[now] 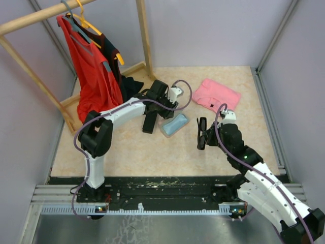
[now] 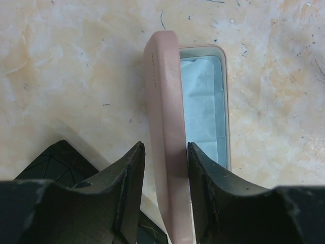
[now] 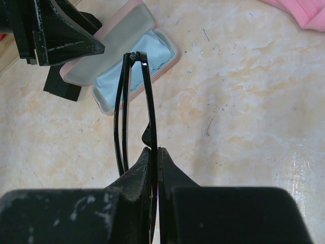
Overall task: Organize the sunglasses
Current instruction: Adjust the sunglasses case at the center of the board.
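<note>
My right gripper is shut on the black-framed sunglasses, folded and held edge-up above the table. In the right wrist view the fingers pinch the thin black frame. The open pink case with a light-blue cloth inside lies just left of them. My left gripper is over that case. In the left wrist view its jaws are open and straddle the raised pink lid, with a gap on the left side. The reddish-brown pair is out of view.
A black oblong case lies left of the pink case and shows in the left wrist view. A pink cloth lies at the back right. A wooden rack with a red garment stands at the back left.
</note>
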Tool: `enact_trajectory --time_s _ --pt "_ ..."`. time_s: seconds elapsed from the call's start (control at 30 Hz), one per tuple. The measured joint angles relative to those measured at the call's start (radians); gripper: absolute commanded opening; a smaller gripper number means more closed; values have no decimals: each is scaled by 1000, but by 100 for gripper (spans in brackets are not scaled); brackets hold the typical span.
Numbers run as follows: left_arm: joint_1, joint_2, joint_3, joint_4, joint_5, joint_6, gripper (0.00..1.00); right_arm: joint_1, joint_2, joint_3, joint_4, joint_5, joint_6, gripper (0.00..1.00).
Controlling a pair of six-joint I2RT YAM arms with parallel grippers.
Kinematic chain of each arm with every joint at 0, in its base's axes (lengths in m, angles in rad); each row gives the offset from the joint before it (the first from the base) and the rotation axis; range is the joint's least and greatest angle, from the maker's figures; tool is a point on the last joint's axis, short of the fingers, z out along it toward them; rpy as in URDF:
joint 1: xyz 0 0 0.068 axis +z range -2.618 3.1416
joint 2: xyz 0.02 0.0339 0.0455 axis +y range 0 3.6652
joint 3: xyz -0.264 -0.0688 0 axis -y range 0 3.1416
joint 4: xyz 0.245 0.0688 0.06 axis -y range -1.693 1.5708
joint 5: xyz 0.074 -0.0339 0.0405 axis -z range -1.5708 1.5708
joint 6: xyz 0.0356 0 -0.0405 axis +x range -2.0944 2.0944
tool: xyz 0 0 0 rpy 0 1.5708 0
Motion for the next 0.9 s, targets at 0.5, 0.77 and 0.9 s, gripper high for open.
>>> enact_trajectory --time_s 0.5,0.77,0.9 --pt "-2 1 2 -26 6 -52 20 0 0 0 0 -1 0 0" --pt "-15 -2 3 -38 -70 -195 18 0 2 0 2 -2 3 0" --pt "-49 -30 -14 -47 -193 -311 20 0 11 0 9 -8 9 0"
